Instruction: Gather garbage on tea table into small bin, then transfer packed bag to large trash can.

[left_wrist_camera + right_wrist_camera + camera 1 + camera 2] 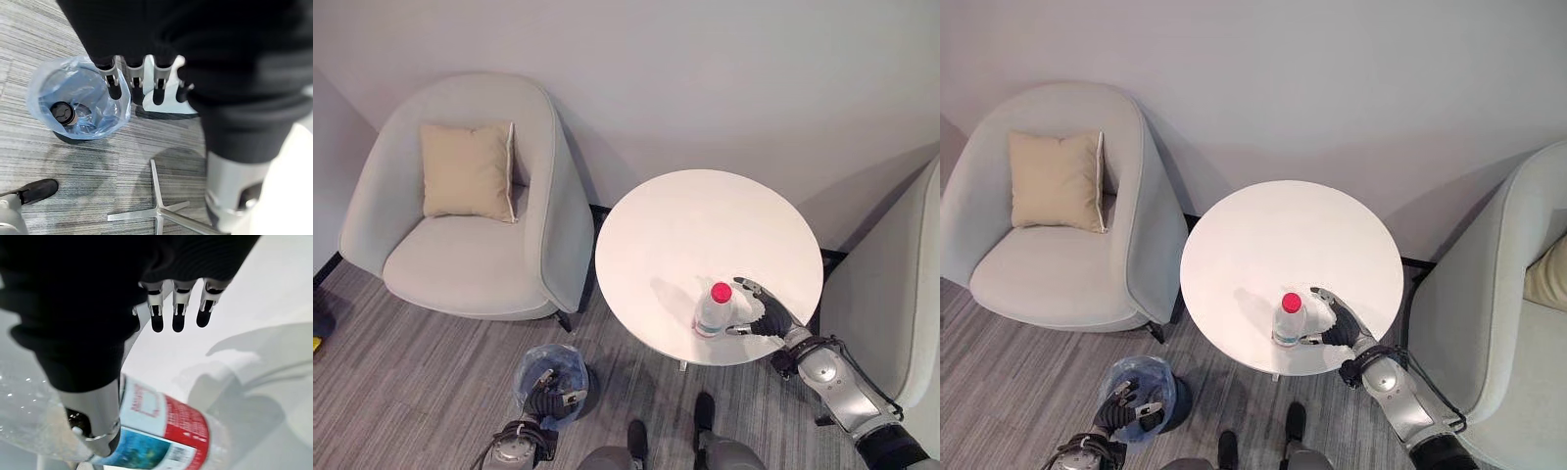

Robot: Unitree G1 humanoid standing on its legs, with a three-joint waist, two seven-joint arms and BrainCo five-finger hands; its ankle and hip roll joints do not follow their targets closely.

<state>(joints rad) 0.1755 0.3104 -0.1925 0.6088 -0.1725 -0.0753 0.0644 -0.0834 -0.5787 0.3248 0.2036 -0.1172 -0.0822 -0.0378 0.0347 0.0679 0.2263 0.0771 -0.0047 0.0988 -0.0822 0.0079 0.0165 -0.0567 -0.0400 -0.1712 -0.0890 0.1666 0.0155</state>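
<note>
A clear plastic bottle [713, 311] with a red cap and a red and blue label [166, 431] stands near the front edge of the round white tea table [705, 225]. My right hand [771, 318] hovers above the table just right of it, open. Its fingers [178, 308] are straight and its thumb is close beside the bottle. Down on the floor left of the table sits the small bin [551, 377], lined with a blue bag [78, 105]. A dark round cup [63, 113] lies inside. My left hand [546, 399] hangs over the bin's near rim, open and holding nothing.
A pale grey armchair [460, 264] with a beige cushion [468, 171] stands left of the table, close behind the bin. A second armchair [891, 284] is tight against the table's right side. The table's metal foot [156, 210] spreads over the carpet beside the bin.
</note>
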